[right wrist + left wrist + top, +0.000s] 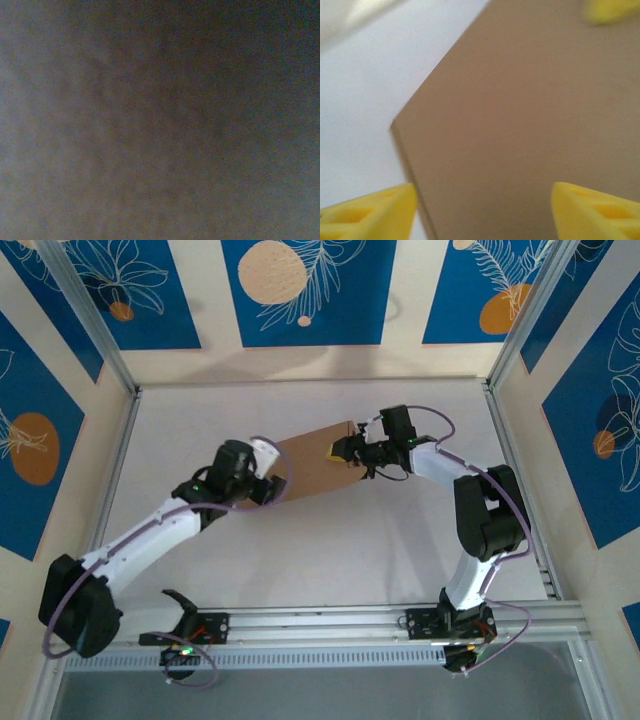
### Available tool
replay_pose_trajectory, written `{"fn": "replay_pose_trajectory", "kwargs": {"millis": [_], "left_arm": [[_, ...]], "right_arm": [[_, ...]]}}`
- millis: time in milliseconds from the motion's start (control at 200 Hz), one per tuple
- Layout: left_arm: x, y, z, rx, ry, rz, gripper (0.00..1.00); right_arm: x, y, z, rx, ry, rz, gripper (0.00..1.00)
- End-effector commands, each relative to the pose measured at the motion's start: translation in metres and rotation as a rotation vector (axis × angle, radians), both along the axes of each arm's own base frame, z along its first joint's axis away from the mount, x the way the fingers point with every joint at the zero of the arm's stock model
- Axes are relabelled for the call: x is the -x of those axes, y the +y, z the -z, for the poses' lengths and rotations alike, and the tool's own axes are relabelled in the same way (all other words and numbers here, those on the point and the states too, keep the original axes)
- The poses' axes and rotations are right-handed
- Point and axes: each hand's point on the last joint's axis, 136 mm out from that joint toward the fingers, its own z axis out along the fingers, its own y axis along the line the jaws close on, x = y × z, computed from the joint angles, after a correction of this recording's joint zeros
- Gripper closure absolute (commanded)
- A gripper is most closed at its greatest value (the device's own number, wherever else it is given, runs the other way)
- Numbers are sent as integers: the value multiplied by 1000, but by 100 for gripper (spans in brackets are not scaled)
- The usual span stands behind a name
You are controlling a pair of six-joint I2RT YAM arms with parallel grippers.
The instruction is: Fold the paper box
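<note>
The paper box (312,462) is a flat brown cardboard piece held tilted above the middle of the table, between both grippers. My left gripper (267,480) sits at its lower left end. In the left wrist view its yellow fingers (375,212) stand wide apart and open (484,189), with the paper box (520,115) spread just beyond them and nothing pinched. My right gripper (343,451) is at the box's right end, with one yellow finger (610,10) lying on the top face and the end taken between the jaws. The right wrist view is dark and blurred, with the lens covered at close range.
The white table (330,550) is bounded by metal frame posts (90,320) at the left and right and a rail (330,620) along the near edge. Blue patterned walls stand behind and at both sides.
</note>
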Motion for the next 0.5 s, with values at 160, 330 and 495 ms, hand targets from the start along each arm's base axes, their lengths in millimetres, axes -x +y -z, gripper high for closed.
{"fn": "replay_pose_trajectory", "kwargs": {"millis": [160, 330, 495], "left_arm": [[19, -33, -7, -483, -412, 372, 9], [12, -44, 7, -649, -481, 410, 5], [3, -44, 18, -744, -515, 377, 7]], "right_arm": [[7, -3, -28, -166, 103, 24, 73], [10, -4, -37, -195, 111, 23, 74], [11, -6, -42, -237, 128, 40, 75]]}}
